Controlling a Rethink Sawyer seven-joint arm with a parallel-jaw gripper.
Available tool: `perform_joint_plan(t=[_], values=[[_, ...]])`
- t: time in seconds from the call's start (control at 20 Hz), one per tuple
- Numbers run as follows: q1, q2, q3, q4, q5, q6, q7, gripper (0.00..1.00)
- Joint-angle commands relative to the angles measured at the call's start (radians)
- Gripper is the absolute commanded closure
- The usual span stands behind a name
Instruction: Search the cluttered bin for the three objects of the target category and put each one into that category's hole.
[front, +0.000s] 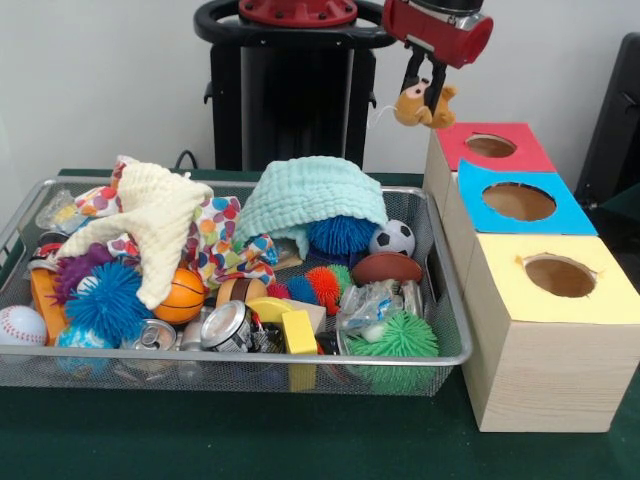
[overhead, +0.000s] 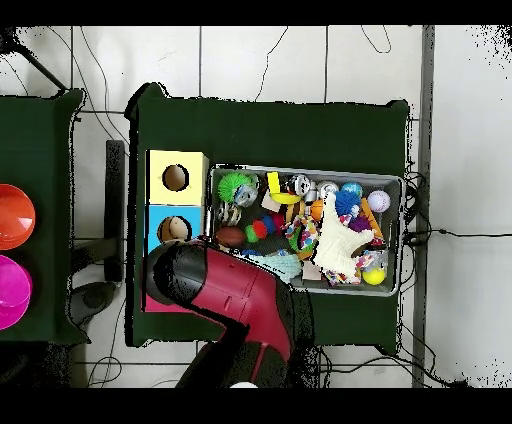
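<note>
Nearest the camera: yellow box (front: 556, 330), pale wood sides, round hole in a yellow top. Behind it, blue box (front: 520, 203), then red box (front: 492, 146), each with its own round hole, all three in a row just right of the bin (front: 240, 365).

Held above the near-left corner of the red box: gripper (front: 424, 88), closed on a monkey (front: 424, 105), a small brown and tan plush toy hanging in the air, clear of the box top. Red and black arm (overhead: 235, 295) above it, covering the red box in the overhead view, where yellow (overhead: 176, 178) and blue (overhead: 174, 228) tops show beside the bin (overhead: 392, 180).

Wire bin crammed full. At the front: green spiky ball (front: 397, 340) at the right corner, yellow block (front: 297, 333) upright beside it, cans (front: 228, 326) lying mid-front, blue spiky ball (front: 106, 300), baseball (front: 21, 325) at the left edge. Farther in: basketball (front: 184, 294) partly under a cream cloth (front: 152, 222), patterned cloth (front: 216, 232) beneath that. Mint cloth (front: 310, 200) draped over another blue spiky ball (front: 340, 236) at the back. Soccer ball (front: 393, 238) at the far right, brown football (front: 386, 267) just in front of it. Rainbow spiky toy (front: 315, 285) near the middle.

All on a dark green table (front: 300, 440).
</note>
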Motion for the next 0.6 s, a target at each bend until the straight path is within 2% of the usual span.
perform_joint_plan(t=[0.05, 0.25, 0.6], values=[[0.000, 0.002, 0.038, 0.022, 0.059, 0.078, 0.297, 1.00], [-0.009, 0.017, 0.059, 0.040, 0.078, 0.028, 0.289, 1.00], [0.009, 0.047, 0.053, 0.047, 0.086, -0.010, 0.295, 1.00]])
